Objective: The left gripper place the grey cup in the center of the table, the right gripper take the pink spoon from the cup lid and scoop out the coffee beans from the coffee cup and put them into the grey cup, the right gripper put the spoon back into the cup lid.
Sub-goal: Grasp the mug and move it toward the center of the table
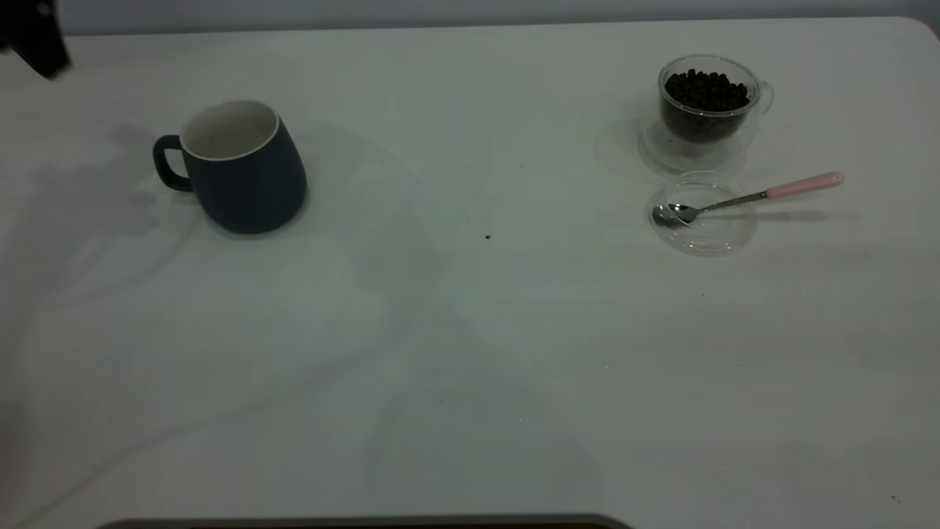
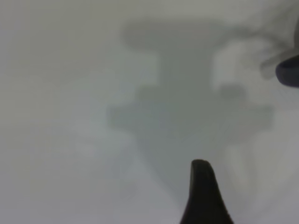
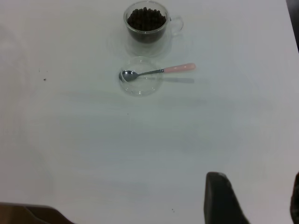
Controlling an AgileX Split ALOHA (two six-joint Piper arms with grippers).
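Exterior view: grey cup (image 1: 242, 169) near left claw (image 1: 33, 33), apart.

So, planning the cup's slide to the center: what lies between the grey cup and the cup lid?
Exterior view: only bare table between the grey cup and cup lid, apart from one small dark speck.

A small dark speck (image 1: 487, 236) lies mid-table, alone.
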